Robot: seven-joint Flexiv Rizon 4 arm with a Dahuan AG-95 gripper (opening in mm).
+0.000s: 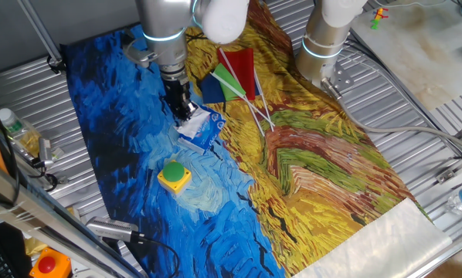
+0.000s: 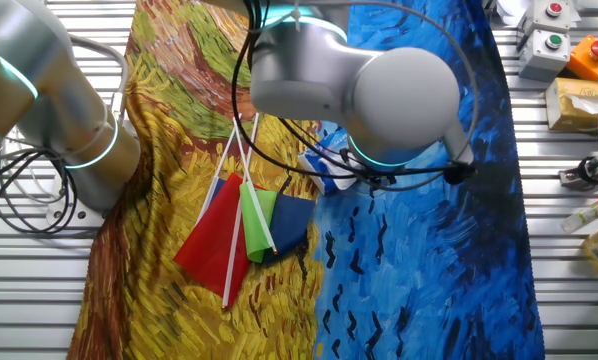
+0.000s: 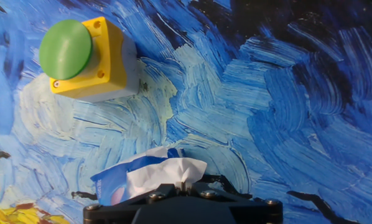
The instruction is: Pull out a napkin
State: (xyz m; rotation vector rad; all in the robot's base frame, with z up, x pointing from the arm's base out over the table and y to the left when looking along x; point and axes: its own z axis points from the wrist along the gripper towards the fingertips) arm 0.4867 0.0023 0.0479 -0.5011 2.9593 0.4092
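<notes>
While the hand view looks down its own fingers, the hand (image 3: pixel 185 186) sits at the bottom edge, pinched together on the napkin (image 3: pixel 167 174): a crumpled white tuft sticking up out of the blue tissue packet (image 3: pixel 114 180). Packet lies flat on the painted cloth (image 3: pixel 285 93) right under the hand. Finger pads themselves are hidden by the hand body, but the tissue bunches right at their tips.

Further out, up-left in the hand view: yellow button box (image 3: pixel 89 59) with green cap, near the packet, not touching.

One fixed view agrees: hand (image 1: pixel 186 110) down on napkin (image 1: pixel 193 123) and packet (image 1: pixel 208 131), button box (image 1: pixel 174 175) on the blue side nearer the camera. Beyond the packet, small flags (image 1: pixel 235 73) in red, green and dark blue with white sticks lie on the yellow side.

Other fixed view: arm blocks the grip, only a bit of the packet (image 2: pixel 324 165) shows. Metal slatted desk (image 1: pixel 416 100) under the cloth.
</notes>
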